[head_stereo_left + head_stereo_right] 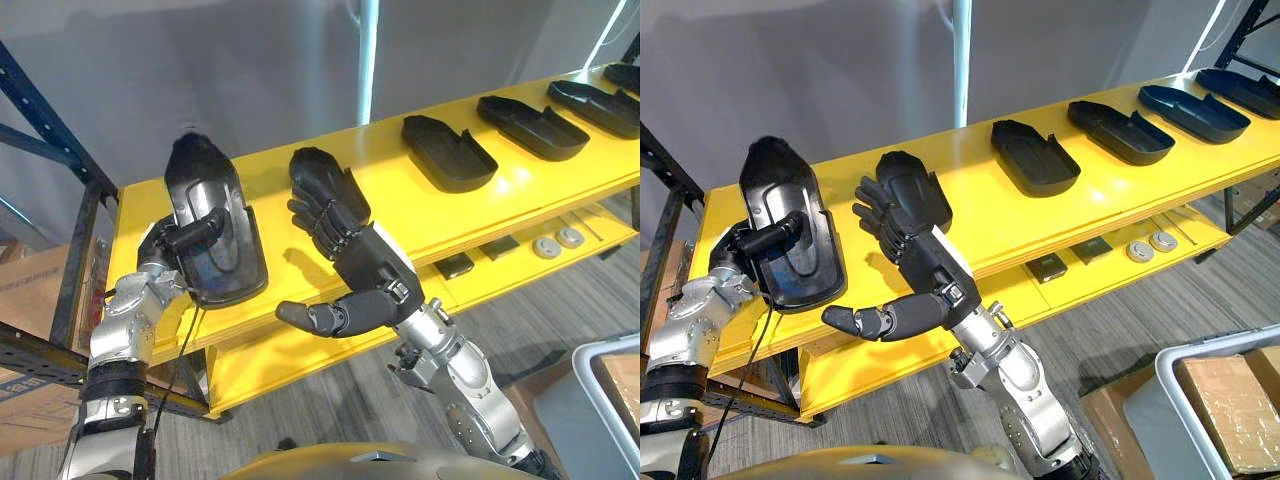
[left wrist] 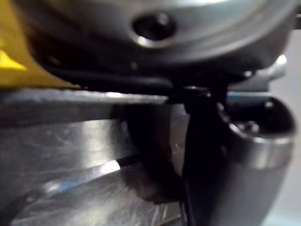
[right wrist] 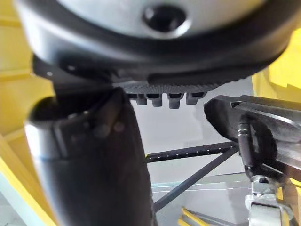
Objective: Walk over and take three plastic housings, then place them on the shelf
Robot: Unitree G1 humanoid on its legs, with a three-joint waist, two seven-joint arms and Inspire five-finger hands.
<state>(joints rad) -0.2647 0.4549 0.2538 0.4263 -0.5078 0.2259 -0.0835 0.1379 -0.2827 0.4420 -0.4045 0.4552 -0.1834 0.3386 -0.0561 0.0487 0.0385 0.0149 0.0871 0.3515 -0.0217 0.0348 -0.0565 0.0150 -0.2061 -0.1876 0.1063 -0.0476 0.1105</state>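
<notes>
One housing [image 1: 205, 180] in left hand [image 1: 160, 248]

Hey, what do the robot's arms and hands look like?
The left arm and right arm are silver-grey jointed metal; a black band wraps the left forearm. The left hand and right hand are dark, with segmented fingers and a thumb.

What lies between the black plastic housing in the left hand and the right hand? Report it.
Bare yellow shelf top separates the black plastic housing gripped by the left hand from the open right hand, in both eye views.
</notes>
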